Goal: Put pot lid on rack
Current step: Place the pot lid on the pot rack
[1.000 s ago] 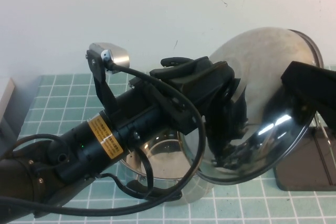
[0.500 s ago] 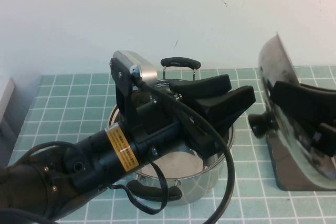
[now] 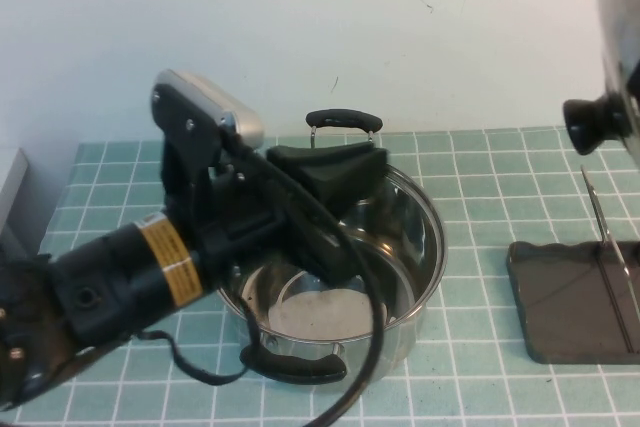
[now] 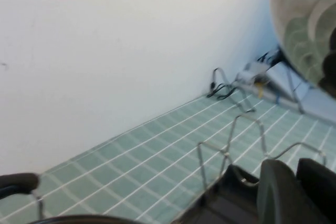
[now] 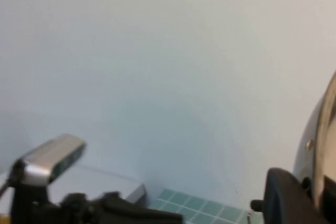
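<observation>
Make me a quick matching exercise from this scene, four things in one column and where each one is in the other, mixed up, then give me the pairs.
Things:
1. pot lid
2. rack
3. steel pot
4. left tool

Places:
A. over the pot's open mouth
B. on the table's right side, nothing in it
C. table centre, uncovered
D. held high at the right edge, above the rack

Pairs: 1-D, 2-B, 3-C, 4-A

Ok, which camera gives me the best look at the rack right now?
The high view: the rack sits on the table's right side, cut off by the picture's edge, dark tray and upright wire frame visible, below the raised pot lid. The left wrist view catches only its wire loops and part of its tray beside the left gripper. The right wrist view misses it.
</observation>
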